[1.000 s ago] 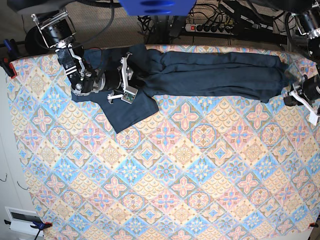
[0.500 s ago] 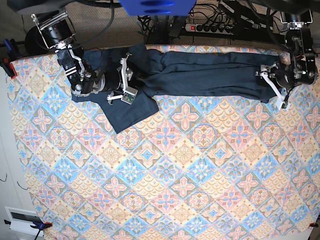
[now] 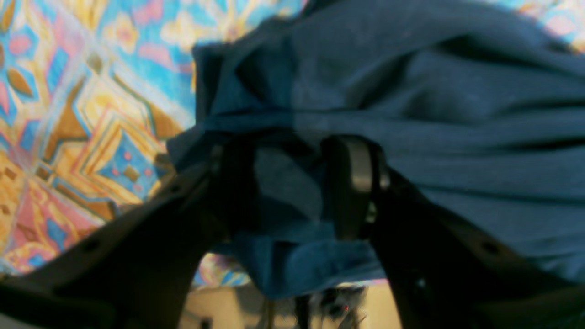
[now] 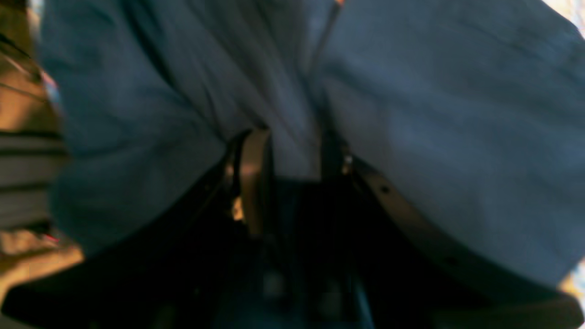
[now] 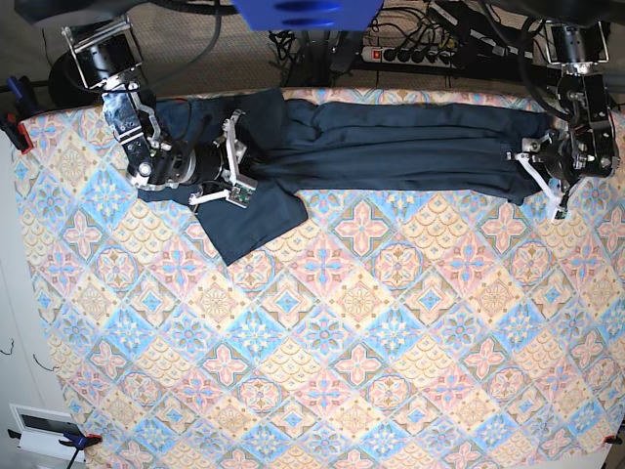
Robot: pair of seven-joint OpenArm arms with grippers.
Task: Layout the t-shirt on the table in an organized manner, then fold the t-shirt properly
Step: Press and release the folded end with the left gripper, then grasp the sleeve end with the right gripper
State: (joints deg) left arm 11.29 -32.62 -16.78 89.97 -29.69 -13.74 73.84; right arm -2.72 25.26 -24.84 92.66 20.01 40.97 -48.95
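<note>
Stretching out the t-shirt (image 5: 391,147) looks like the step in hand: it lies as a long bunched band along the far edge of the table (image 5: 322,332), one flap hanging toward the near side at the left end. Right gripper (image 5: 232,174) sits at the band's left end; in its wrist view cloth runs down between the two fingers (image 4: 256,183), which stand partly open, so I read it as not yet pinching a fold of shirt. Left gripper (image 5: 540,179) is at the right end; its fingers (image 3: 352,183) straddle a ridge of fabric with a visible gap around it, partly apart, and I cannot tell whether it is gripping or just over the cloth. To do this well: get both claws firmly onto the edge layer only, not the whole bunch, then draw both ends toward the near side together with even tension so the band opens flat. Risk: grabbing several layers keeps the pleats locked in. Base view shows a power strip (image 5: 410,54) at the near left corner.
</note>
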